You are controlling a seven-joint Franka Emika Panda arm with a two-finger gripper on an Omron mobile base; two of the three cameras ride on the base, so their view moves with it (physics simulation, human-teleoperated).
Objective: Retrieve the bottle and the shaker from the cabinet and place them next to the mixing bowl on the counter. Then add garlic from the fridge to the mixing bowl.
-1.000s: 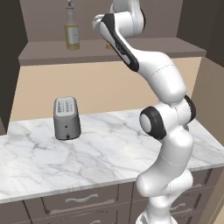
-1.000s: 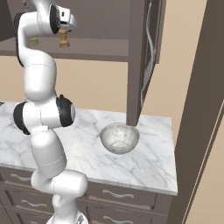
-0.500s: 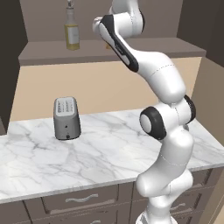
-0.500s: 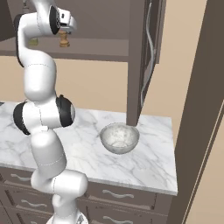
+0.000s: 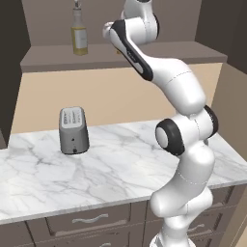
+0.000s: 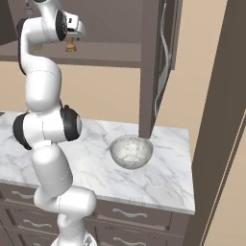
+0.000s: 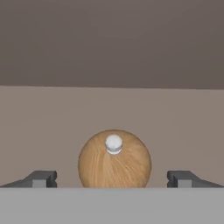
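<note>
The brown wooden shaker (image 7: 114, 159) is seen from above in the hand view, with its rounded knob between my two fingertips. My gripper (image 7: 111, 179) is open, with a gap on each side of the knob. The shaker (image 6: 71, 45) stands on the cabinet shelf (image 6: 110, 53) just under my hand. The tall clear bottle (image 5: 79, 36) of yellowish liquid stands on the same shelf (image 5: 164, 50), left of the arm. The pale speckled mixing bowl (image 6: 131, 151) sits on the marble counter (image 6: 168, 178) below the cabinet's open door.
A grey toaster (image 5: 73, 130) stands on the counter (image 5: 96, 178) at the left, against the back wall. Brown drawer fronts with silver handles (image 5: 89, 220) run below. A dark open cabinet door hangs above the counter by the bowl.
</note>
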